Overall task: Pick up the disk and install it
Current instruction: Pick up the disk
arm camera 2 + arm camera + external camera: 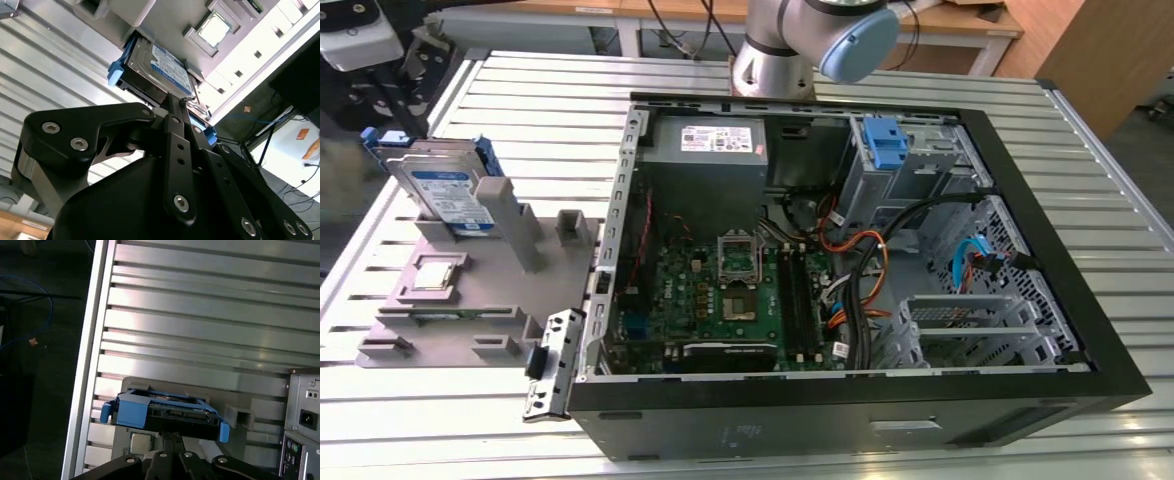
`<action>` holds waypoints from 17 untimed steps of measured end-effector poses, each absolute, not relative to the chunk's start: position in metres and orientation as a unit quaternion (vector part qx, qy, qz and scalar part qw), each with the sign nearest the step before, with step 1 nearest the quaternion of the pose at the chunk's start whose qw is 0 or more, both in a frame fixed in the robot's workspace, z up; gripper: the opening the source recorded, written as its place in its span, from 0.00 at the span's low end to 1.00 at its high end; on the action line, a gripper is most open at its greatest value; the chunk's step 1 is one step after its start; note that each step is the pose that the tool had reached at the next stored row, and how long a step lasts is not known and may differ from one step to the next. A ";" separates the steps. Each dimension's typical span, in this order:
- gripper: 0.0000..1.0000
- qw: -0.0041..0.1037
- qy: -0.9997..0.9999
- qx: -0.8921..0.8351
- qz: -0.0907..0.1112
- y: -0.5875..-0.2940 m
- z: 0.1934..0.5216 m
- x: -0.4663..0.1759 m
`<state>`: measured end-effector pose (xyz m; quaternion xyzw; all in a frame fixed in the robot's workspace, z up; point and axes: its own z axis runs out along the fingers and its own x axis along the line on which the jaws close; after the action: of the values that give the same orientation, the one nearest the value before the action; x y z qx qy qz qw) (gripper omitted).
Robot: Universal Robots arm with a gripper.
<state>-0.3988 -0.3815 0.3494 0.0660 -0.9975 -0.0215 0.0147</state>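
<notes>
The disk (447, 190) stands on edge in a grey holder (454, 310) at the exterior view's left, beside the open computer case. It is a silver drive with a white-and-blue label in a blue carrier frame, also seen as the disk (165, 67) and edge-on as the disk (165, 412) in the wrist views. My gripper (176, 102) hangs just over its upper edge. In both wrist views the black fingers (167, 442) lie close together, their tips by the disk's edge and not around it. The arm's wrist (354, 40) shows blurred above the holder.
The open computer case (827, 385) fills the middle, with a motherboard, cables, a grey power supply (714, 140) and a blue carrier (883, 140) in its drive bay. A small chip (438, 272) lies on the holder. All rests on a slatted metal table (520, 90).
</notes>
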 end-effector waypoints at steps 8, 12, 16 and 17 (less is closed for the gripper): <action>0.11 0.016 -0.990 0.138 -0.020 -0.381 0.349 -0.399; 0.11 0.017 -0.984 0.175 -0.020 -0.381 0.348 -0.399; 0.11 0.017 -0.977 0.210 -0.019 -0.381 0.347 -0.399; 0.11 0.018 -0.976 0.218 -0.019 -0.381 0.347 -0.399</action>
<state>-0.3988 -0.3814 0.3472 0.2184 -0.9755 -0.0189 0.0175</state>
